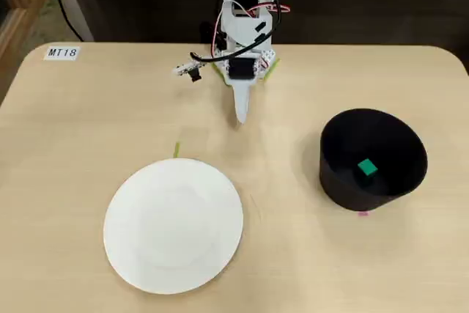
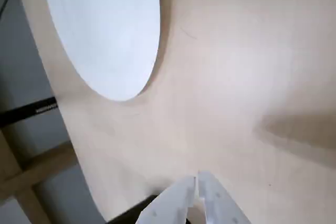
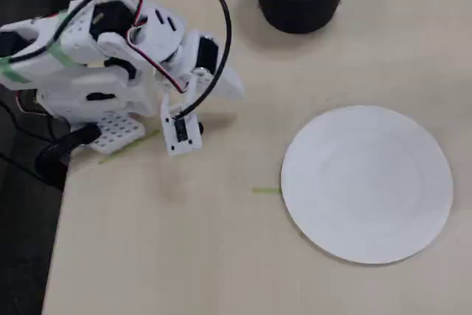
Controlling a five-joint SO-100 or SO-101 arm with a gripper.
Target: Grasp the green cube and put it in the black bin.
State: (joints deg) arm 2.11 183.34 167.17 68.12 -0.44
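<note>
Matt black bin (image 1: 333,174), smooth white plate (image 1: 174,225), pale wood-look table (image 1: 88,122).

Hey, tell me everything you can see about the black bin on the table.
The black bin is a round, open-topped container with matte dark walls that flare wider toward the rim. It stands upright on the light wooden table, right of the white plate in a fixed view. A small green cube lies inside on its floor. Something small and pink peeks out at its base. Nothing else touches it; the gripper is well away.

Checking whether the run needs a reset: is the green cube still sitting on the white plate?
No, the white plate is bare, and the green cube lies inside the black bin.
</note>
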